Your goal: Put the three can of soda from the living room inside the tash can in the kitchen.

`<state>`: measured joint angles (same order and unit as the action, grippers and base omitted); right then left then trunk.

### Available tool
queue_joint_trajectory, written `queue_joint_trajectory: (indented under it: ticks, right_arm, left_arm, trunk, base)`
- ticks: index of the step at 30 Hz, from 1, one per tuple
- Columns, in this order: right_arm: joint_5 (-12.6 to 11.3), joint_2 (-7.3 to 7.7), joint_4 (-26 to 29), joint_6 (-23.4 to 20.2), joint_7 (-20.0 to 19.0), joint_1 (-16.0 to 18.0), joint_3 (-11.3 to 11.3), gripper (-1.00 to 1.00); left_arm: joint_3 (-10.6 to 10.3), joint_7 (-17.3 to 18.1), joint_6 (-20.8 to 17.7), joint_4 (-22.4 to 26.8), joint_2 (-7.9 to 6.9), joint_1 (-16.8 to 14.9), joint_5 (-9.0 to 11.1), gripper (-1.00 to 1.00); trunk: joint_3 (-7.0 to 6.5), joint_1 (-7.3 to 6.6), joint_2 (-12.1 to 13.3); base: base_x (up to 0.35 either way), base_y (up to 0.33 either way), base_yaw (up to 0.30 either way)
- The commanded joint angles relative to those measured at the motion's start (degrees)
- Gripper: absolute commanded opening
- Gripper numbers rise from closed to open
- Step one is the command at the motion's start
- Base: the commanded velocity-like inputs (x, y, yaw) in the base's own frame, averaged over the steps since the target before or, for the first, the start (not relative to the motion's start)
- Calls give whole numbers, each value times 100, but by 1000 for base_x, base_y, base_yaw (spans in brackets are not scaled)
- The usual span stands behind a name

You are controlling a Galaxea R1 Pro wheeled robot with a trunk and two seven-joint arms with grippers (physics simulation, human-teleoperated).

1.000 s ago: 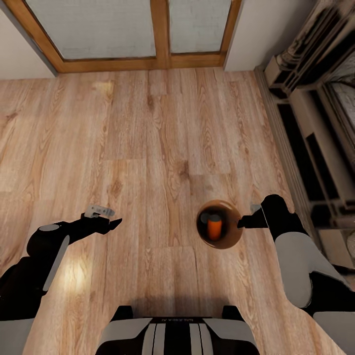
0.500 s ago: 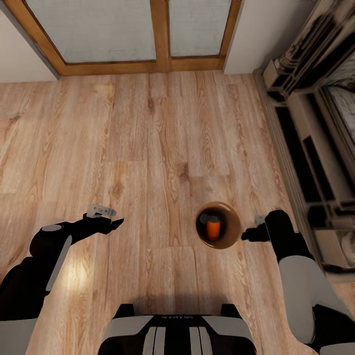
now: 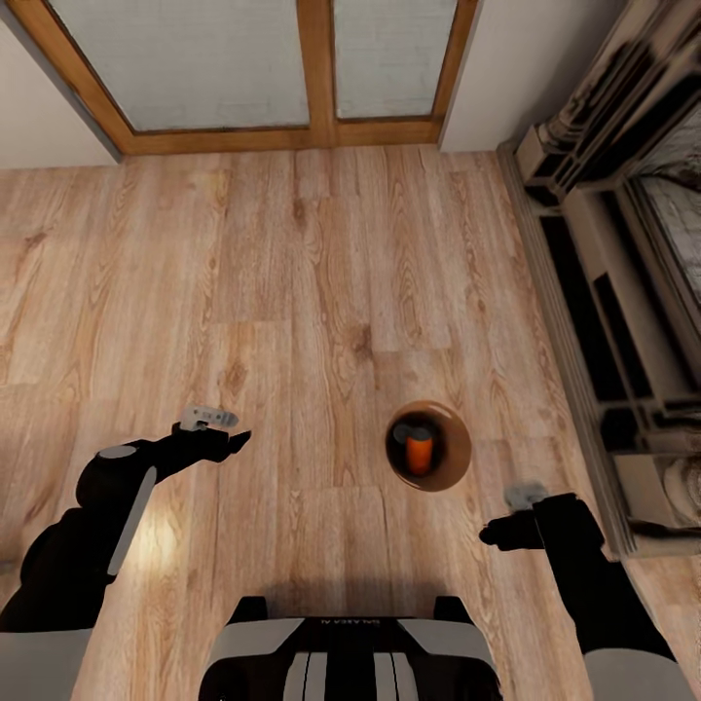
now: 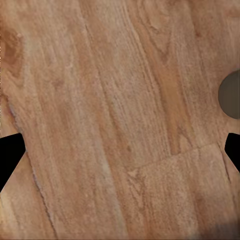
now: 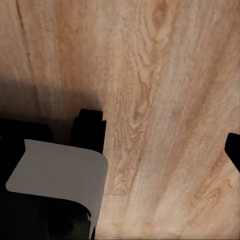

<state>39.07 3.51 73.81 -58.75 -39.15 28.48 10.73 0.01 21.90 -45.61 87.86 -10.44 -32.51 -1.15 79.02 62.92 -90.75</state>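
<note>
Hand states first: the right hand point(image 3: 495, 533) hovers empty over the wood plank floor point(image 3: 292, 292), just beside the trash can point(image 3: 460, 458) on the robot's side; the head view is too small to tell whether it is apart or together, but the right wrist view shows it wide apart. The left hand point(image 3: 237, 441) hangs empty, well apart from the bin; in the left wrist view its two dark fingertips point(image 4: 10, 155) sit at opposite edges of the picture, so it stands wide apart.

At least two soda cans are inside the trash can. The orange one's long axis is upright, grey top toward the camera, orange wall visible below. Expected handling: a thin-walled metal cylinder, light, rigid under moderate squeeze, smooth and liable to slip or roll if tipped. Recommended hold for any such can: across the middle of the orange wall, fingers square to the long axis.

The trash can is a round, glossy brown bin, upright, mouth open upward, resting on the floor. A low cabinet unit point(image 3: 623, 321) runs along the right; wood-framed glass doors point(image 3: 316, 68) lie ahead. The robot's trunk point(image 3: 350, 657) sits at the near edge.
</note>
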Motion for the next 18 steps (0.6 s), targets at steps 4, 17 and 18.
queue_joint_trajectory:
  ticks: [4, 17, 18]
  right_arm:
    - [-103, 8, 93, 872, -125, -394, 220, 100]
    - [-417, 62, -440, 3303, -493, -979, 1359, 100]
    - [-410, 72, -682, 3441, -447, -994, 1422, 100]
  left_arm:
    - [3, -264, -37, -48, 63, 248, -19, 100]
    - [24, -1191, 1617, -1705, 78, 1467, -7, 100]
    - [31, -1189, 2030, -2138, 78, 1500, 2, 100]
  trunk:
    - [-73, -88, 162]
    - [-306, -374, 683]
    - [-324, -396, 723]
  base:
    - [0, 0, 0]
    - [0, 0, 0]
    - [0, 0, 0]
